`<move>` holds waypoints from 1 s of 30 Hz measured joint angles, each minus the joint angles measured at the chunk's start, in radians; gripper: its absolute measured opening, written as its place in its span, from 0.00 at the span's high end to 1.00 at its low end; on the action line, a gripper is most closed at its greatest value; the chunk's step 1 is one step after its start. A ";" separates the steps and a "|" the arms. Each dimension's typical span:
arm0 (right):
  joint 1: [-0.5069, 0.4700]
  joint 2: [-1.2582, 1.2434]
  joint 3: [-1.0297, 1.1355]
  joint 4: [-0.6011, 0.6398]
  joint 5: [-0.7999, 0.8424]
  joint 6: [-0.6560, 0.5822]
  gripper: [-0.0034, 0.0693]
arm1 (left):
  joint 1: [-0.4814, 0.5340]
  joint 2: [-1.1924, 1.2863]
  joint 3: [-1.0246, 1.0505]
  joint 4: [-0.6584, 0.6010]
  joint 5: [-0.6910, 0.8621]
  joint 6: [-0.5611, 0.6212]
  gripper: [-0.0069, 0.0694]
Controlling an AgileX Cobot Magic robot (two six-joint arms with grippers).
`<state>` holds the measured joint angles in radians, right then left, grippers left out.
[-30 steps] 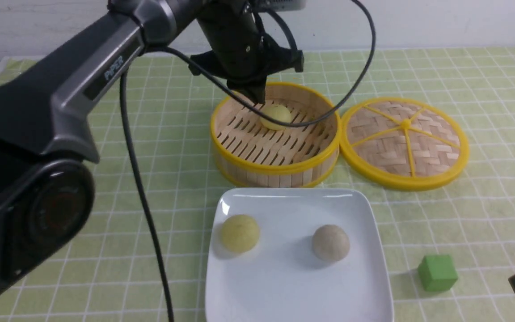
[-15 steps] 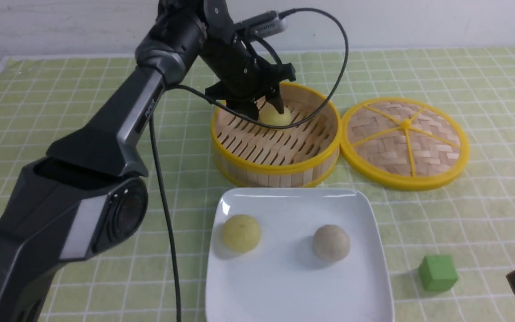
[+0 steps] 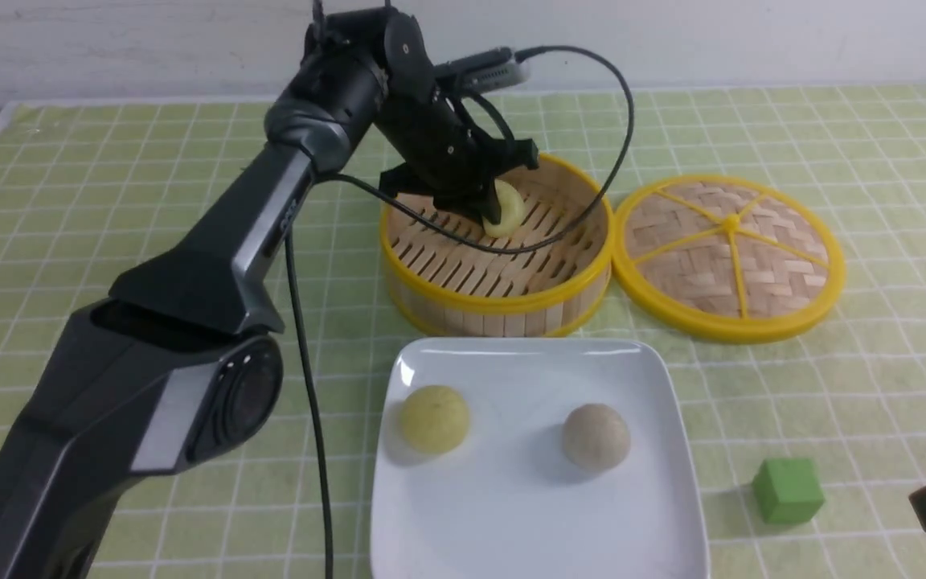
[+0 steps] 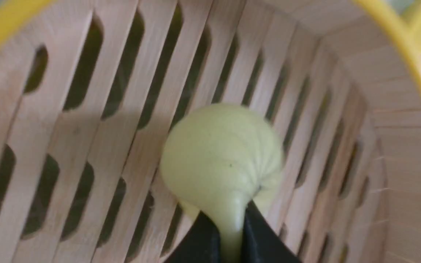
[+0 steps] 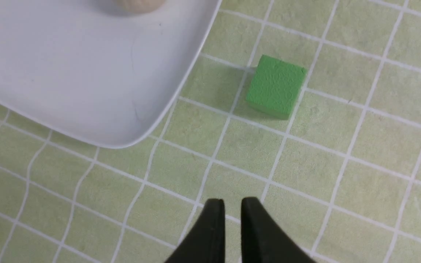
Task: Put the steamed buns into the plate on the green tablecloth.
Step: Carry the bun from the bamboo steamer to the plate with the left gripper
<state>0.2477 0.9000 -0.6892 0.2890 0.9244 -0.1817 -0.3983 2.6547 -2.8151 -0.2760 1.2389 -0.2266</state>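
Observation:
One pale yellow steamed bun (image 3: 513, 207) (image 4: 221, 157) is in the bamboo steamer basket (image 3: 495, 301), pinched at one edge by my left gripper (image 3: 489, 211) (image 4: 229, 216), which is shut on it; the bun looks squeezed and tipped up. Two more steamed buns lie on the white square plate (image 3: 527, 347) (image 5: 86, 73): a yellow one (image 3: 434, 418) and a greyish one (image 3: 596, 437). The plate rests on the green tablecloth (image 3: 109, 201). My right gripper (image 5: 233, 204) hovers low over the cloth near the plate's corner, fingers almost together with nothing between them.
The steamer's woven lid (image 3: 727, 256) lies flat to the right of the basket. A green cube (image 3: 787, 490) (image 5: 275, 86) sits on the cloth just right of the plate, ahead of my right gripper. The left arm's cable hangs across the basket.
My left gripper came down around the bun in the steamer and closed on it; the bun is now squeezed and tipped. The right arm has hardly moved.

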 joint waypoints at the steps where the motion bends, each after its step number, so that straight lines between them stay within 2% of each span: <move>1: 0.000 0.000 0.000 0.000 0.000 0.000 0.83 | 0.001 -0.013 -0.006 -0.001 0.000 0.000 0.88; 7: 0.000 0.000 0.000 -0.003 0.001 -0.001 0.82 | 0.001 -0.239 0.074 -0.117 0.000 0.070 0.88; 12: 0.000 0.000 0.000 -0.007 0.001 -0.001 0.81 | -0.036 -0.498 0.473 -0.147 -0.002 0.100 0.88; 13: 0.000 0.000 0.000 -0.008 0.001 -0.001 0.81 | -0.063 -0.607 0.670 -0.125 -0.004 0.110 0.88; 16: 0.000 0.000 0.000 -0.011 0.001 -0.001 0.81 | -0.124 -0.765 1.041 -0.081 -0.005 0.120 0.88; 17: 0.000 0.000 0.000 -0.011 0.001 -0.001 0.81 | -0.130 -0.775 1.041 -0.079 -0.005 0.120 0.88; 19: 0.000 0.000 0.000 -0.010 0.000 -0.001 0.80 | -0.210 -0.886 1.331 -0.056 -0.010 0.118 0.88; 20: 0.000 0.000 0.000 -0.010 0.000 -0.001 0.80 | -0.239 -0.906 1.398 -0.055 -0.032 0.108 0.88; 21: 0.000 0.000 0.000 -0.010 0.000 -0.001 0.80 | -0.245 -0.910 1.429 -0.055 -0.039 0.106 0.88; 25: 0.000 0.000 0.000 0.001 -0.009 -0.001 0.79 | -0.296 -0.928 1.626 -0.047 -0.242 0.061 0.88; 30: 0.000 0.000 0.000 0.007 -0.016 -0.001 0.79 | -0.296 -0.889 1.664 -0.013 -0.353 0.052 0.84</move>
<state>0.2477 0.9000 -0.6892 0.2960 0.9086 -0.1825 -0.6942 1.7657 -1.1510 -0.2887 0.8856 -0.1746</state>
